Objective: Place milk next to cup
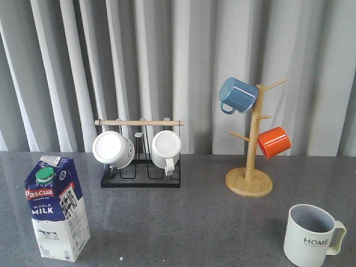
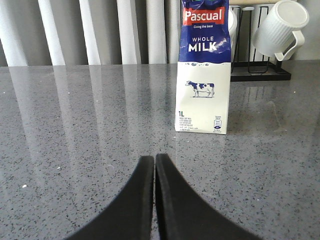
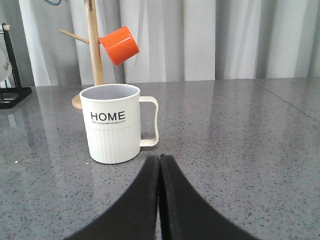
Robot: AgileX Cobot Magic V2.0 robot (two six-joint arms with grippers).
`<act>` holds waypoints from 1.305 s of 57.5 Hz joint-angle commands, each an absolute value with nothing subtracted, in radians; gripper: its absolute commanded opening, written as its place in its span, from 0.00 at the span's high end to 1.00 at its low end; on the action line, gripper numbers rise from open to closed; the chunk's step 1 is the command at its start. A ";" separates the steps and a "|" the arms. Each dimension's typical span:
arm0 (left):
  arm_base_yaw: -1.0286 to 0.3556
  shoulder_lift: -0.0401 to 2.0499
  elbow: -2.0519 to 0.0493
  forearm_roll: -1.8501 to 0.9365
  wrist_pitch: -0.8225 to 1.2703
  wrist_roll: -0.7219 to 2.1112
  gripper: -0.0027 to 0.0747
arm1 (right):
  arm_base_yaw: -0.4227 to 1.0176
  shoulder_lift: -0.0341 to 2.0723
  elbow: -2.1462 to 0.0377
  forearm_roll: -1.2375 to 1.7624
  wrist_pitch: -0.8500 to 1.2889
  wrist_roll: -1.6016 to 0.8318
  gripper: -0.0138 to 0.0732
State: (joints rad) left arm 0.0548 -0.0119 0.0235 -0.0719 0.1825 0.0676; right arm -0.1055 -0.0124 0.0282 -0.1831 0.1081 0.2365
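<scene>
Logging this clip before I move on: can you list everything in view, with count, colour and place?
milk carton: 1, blue and white with green cap, upright at front left of the table
HOME cup: 1, cream-white, grey inside, upright at front right
black rack: 1, black wire with a wooden bar, back centre-left
white mugs: 2, white, tipped on the black rack
wooden mug tree: 1, light wood, back right
blue mug: 1, hung high on the tree
orange mug: 1, hung lower on the tree
table: 1, grey speckled
curtain: grey-white, behind the table
left pincer: black, shut, short of the carton
right pincer: black, shut, short of the cup
</scene>
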 commanded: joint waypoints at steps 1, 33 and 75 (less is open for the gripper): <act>0.056 -0.024 0.002 -0.075 0.112 0.059 0.97 | -0.110 -0.025 0.038 -0.191 0.042 0.235 0.85; 0.056 0.052 -0.216 -0.145 -0.182 -0.069 0.97 | -0.110 0.026 -0.318 -0.279 -0.129 0.361 0.85; -0.034 0.706 -0.554 -0.147 -0.196 -0.047 0.95 | 0.019 0.696 -0.683 -0.498 0.259 0.437 0.83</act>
